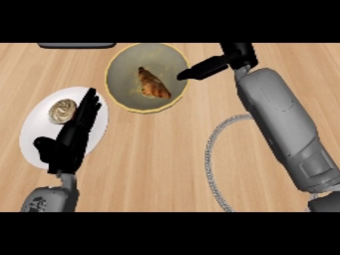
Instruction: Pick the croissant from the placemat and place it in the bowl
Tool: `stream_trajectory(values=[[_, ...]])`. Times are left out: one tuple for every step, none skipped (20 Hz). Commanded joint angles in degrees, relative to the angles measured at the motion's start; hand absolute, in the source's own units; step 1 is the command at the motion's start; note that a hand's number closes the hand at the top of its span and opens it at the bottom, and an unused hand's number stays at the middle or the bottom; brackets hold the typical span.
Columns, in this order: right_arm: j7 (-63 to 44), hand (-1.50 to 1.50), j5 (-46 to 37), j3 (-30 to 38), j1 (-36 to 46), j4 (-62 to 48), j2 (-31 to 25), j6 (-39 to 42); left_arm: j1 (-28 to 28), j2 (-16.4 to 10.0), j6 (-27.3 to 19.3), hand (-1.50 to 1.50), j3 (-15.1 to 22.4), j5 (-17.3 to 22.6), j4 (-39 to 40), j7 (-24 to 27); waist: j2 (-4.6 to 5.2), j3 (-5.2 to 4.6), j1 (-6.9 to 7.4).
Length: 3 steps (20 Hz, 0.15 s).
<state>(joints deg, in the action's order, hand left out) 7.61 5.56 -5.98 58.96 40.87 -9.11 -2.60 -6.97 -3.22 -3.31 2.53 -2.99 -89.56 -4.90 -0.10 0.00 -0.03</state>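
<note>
Wooden counter: croissant lies inside bowl. Right hand sits at the rim, fingers spread, holding nothing. Withdraw it upward, clear of the rim.

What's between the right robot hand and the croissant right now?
In the head view, only the rim and bare inner wall of the bowl separate the right robot hand from the croissant, which lies in it.

placemat partly behind forearm, plate partly covered
</note>
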Motion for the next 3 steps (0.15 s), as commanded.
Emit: stream_trajectory(values=[[-0.3,-1.50,-0.9,-1.4,-7.4,7.7,0.0,2.4,0.0,1.5,-1.4,0.00,1.6,-1.5,-1.1,-1.1,-0.07,0.00,-0.19],[2.1,-1.50,-1.1,-0.3,-7.4,5.4,-1.5,4.3,-0.6,0.3,-0.5,0.00,0.0,-0.9,0.5,0.3,0.08,0.00,0.09],[1.3,-1.50,-1.3,0.3,-7.7,7.2,-1.5,2.9,0.0,-2.2,2.3,0.00,-3.0,1.6,2.1,2.9,0.07,-0.01,0.07]])
